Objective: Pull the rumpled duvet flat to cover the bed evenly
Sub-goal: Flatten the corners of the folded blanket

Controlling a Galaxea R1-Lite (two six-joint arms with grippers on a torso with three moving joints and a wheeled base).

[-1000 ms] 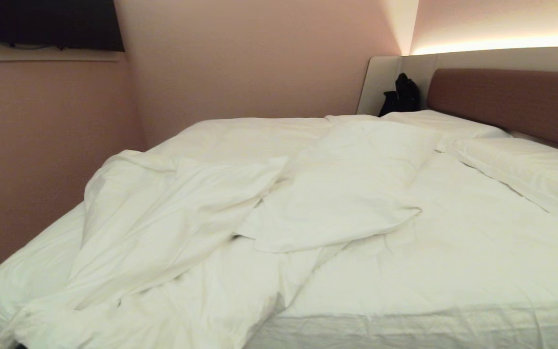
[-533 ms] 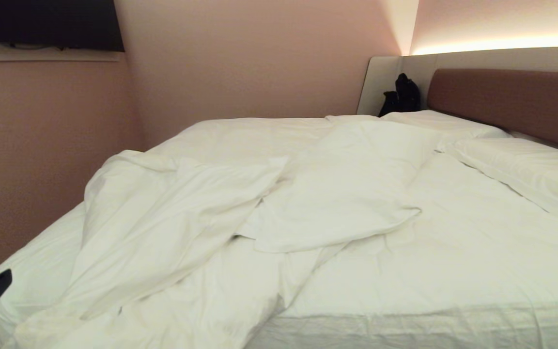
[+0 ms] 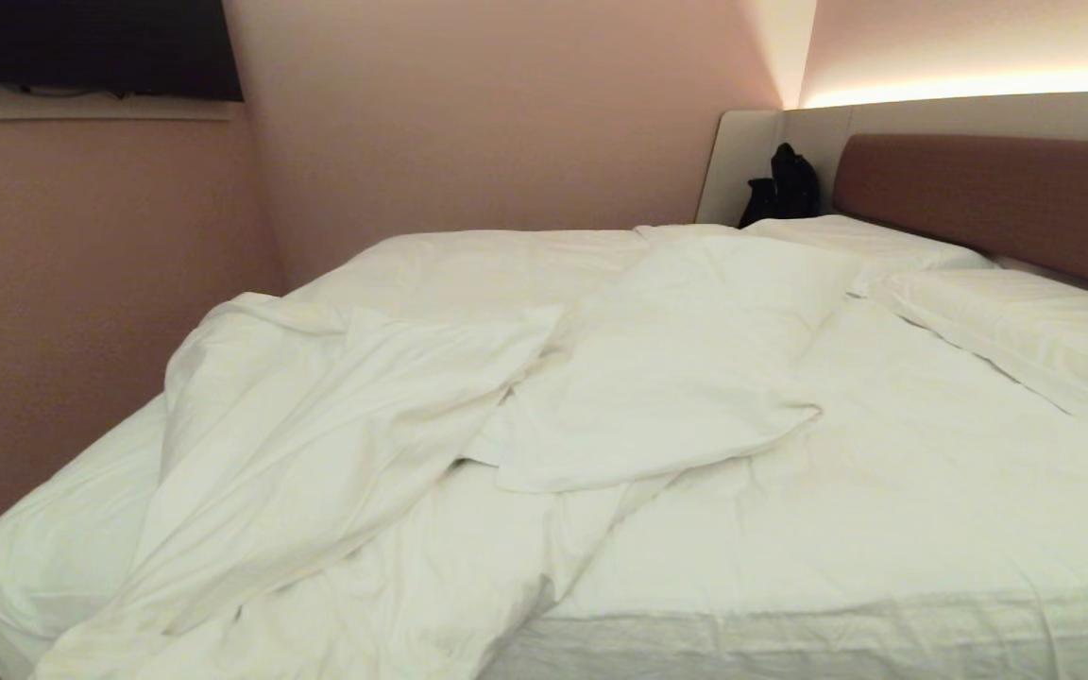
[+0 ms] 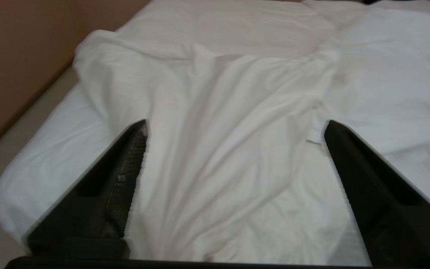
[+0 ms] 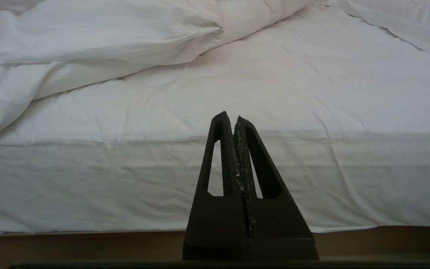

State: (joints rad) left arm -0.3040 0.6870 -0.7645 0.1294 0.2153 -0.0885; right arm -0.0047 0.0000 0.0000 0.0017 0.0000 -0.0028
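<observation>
Duvet: the white duvet [image 3: 346,434] lies bunched up on the left and middle of the head view. One fold is flipped over into a flat flap in the middle of the frame. A long rumpled ridge runs down to the lower left corner, where it hangs over the edge of the bed.

Bed: the bed [image 3: 884,633] fills most of the head view. Its white sheet is bare on the right side and along the lower edge. The reddish-brown headboard [image 3: 997,198] is at the upper right.

Pillows: two flat white pillows [image 3: 1026,331] lie at the right, just below the headboard.

Left hand: the left hand [image 4: 233,123] is wide open and holds nothing. In its own camera the two black fingers [image 4: 125,175] stand far apart, with the rumpled ridge of the duvet seen between them. It is above the cloth, not touching it.

Right hand: the right hand [image 5: 235,117] is closed tight, fingers pressed together, empty. It points at the side of the mattress and is apart from it.

Other things: a dark TV [image 3: 95,47] hangs on the pink wall at the upper left. A black object [image 3: 785,184] sits by the headboard; I cannot tell what it is.
</observation>
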